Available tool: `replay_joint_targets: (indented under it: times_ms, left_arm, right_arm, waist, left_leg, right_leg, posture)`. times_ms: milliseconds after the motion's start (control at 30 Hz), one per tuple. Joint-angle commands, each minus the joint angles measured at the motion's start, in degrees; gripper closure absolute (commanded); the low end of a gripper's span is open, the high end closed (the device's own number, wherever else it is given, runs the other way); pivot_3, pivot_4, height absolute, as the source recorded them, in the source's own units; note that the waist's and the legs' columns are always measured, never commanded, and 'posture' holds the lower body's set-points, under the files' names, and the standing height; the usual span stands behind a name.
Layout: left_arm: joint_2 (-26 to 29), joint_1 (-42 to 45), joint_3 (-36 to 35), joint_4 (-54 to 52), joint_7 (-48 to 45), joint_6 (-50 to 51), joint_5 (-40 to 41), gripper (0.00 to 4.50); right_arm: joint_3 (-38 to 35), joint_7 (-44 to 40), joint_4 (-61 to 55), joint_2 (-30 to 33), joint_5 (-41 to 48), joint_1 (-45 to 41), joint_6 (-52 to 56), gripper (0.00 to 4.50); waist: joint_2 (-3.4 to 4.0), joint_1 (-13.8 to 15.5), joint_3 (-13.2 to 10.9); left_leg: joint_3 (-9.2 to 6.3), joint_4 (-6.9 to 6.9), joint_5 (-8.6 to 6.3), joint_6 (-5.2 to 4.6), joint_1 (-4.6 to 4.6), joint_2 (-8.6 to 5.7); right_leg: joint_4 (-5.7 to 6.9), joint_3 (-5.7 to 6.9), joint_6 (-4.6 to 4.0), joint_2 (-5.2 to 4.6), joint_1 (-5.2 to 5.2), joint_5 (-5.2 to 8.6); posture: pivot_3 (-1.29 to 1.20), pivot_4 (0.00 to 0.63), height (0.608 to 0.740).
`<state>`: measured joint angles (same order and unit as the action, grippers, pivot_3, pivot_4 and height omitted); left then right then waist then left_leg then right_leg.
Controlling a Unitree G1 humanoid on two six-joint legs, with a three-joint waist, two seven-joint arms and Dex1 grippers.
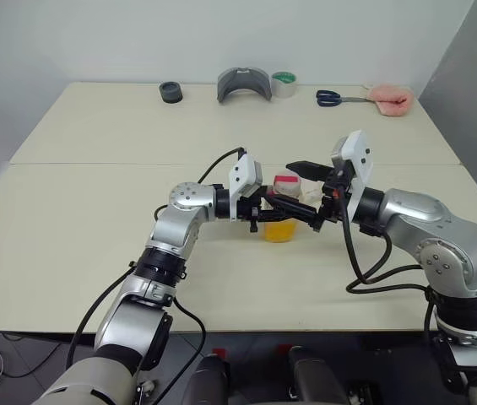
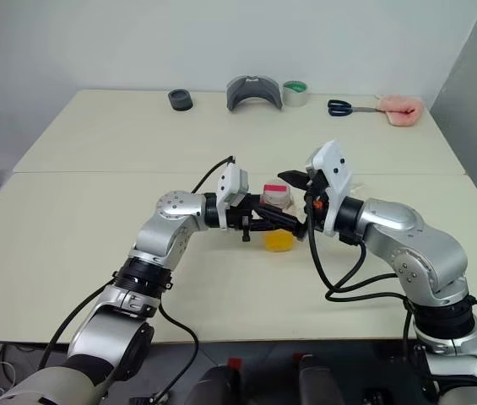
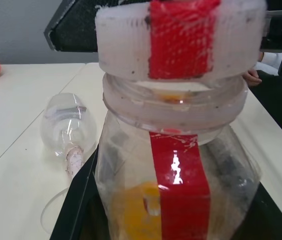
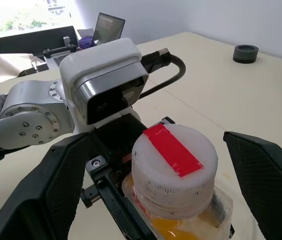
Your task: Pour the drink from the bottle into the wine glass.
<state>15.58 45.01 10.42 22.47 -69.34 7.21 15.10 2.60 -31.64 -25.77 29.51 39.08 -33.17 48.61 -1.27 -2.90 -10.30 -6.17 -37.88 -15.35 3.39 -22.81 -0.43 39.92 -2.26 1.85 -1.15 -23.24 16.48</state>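
Between the arms, upright bottle (image 1: 280, 215)

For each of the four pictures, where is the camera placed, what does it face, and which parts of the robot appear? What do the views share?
Left eye: on the head, looking down over the table; both arms show.
Right eye: beside it, same scene.
Left wrist: looks along the left gripper at the bottle it holds, wine glass behind.
Right wrist: looks at the cap between the open right gripper fingers; the left arm shows.
All share the bottle.
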Motion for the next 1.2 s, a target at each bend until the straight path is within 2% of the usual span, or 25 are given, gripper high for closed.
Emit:
replay_joint_targets:
  times_ms: [33,200,233,467,600,800,900,1067,1200]
  left_arm:
    - [-0.1,0.4,-0.4,-2.9,0.1,-1.0,0.5,2.77]
    - [-0.2,0.1,-0.4,-3.2,0.2,-1.0,0.5,2.77]
    - [-0.2,0.0,-0.4,-3.3,0.2,-1.0,0.5,2.77]
    - [-0.1,-0.6,-0.4,-4.1,0.5,-0.6,0.7,2.78]
    - [-0.2,-0.8,-0.4,-4.3,0.6,-0.4,0.7,2.78]
    - [0.3,-1.4,-1.2,-4.4,1.9,0.0,0.9,2.78]
    - [0.8,-1.8,-1.6,-4.9,2.6,0.4,1.2,2.78]
    - [1.4,-2.5,-2.5,-5.9,3.6,1.4,1.6,2.78]
    - [2.0,-3.0,-3.2,-7.3,4.7,2.4,1.9,2.78]
  right_arm:
    - [-0.6,-0.4,-0.9,-0.5,-0.3,-1.5,-1.4,0.95]
    - [0.2,-1.0,-1.4,-0.1,-2.3,-1.1,-2.7,2.67]
    - [0.7,-1.2,-1.7,0.2,-3.4,-1.0,-3.7,2.69]
    - [5.6,-2.5,-3.3,3.4,-17.4,2.2,-18.4,2.75]
    - [5.2,-2.0,-3.4,2.6,-20.4,4.0,-23.3,2.76]
    - [-8.7,2.5,-5.3,1.5,-12.8,10.4,-16.4,2.76]
    - [-14.4,5.1,-4.2,1.5,-14.2,17.4,-17.0,2.76]
    - [-14.9,10.3,1.3,-0.9,-21.2,28.5,-20.8,2.76]
    - [-12.5,12.3,8.7,-4.1,-25.0,32.3,-23.7,1.39]
  waist:
    - [0.00,0.0,0.0]
    - [0.00,0.0,0.0]
    - [0.00,0.0,0.0]
    - [0.00,0.0,0.0]
    - [0.00,0.0,0.0]
    - [0.00,0.4,0.0]
    - [0.00,0.9,0.0]
    - [0.01,0.8,0.0]
    - [0.01,0.6,0.0]
  left_leg:
    - [0.00,0.00,0.00,0.00,0.00,0.00]
    - [0.00,0.00,0.00,0.00,0.00,0.00]
    - [-0.01,0.00,0.00,0.00,0.00,0.00]
    - [-0.01,0.00,0.00,0.00,-0.01,0.00]
    - [0.02,0.00,0.00,0.00,0.00,0.00]
    - [-0.02,-0.02,0.00,0.01,-0.02,0.00]
    - [0.00,0.00,0.00,0.00,-0.02,-0.02]
    - [0.07,0.02,0.00,0.00,0.02,-0.01]
    - [0.11,0.03,0.00,0.00,0.05,0.00]
  right_leg:
    - [0.00,0.00,0.00,0.00,0.00,0.00]
    - [0.00,0.00,0.00,0.00,0.00,0.00]
    - [0.00,0.01,0.00,0.00,0.00,0.00]
    - [-0.02,0.02,0.00,0.01,-0.01,0.00]
    - [0.00,-0.01,0.00,0.00,-0.01,0.00]
    - [-0.01,-0.01,0.00,-0.03,0.01,0.00]
    - [-0.02,0.00,0.00,-0.04,0.02,0.00]
    - [0.00,-0.06,0.00,-0.01,0.01,0.00]
    - [0.02,-0.10,0.00,0.02,0.00,0.00]
  posture:
    - [0.00,0.150,0.740]
    - [0.00,0.150,0.740]
    - [0.00,0.150,0.740]
    - [0.00,0.150,0.740]
    - [0.00,0.150,0.740]
    - [0.00,0.150,0.740]
    - [0.00,0.150,0.740]
    - [0.00,0.150,0.740]
    - [0.00,0.150,0.740]
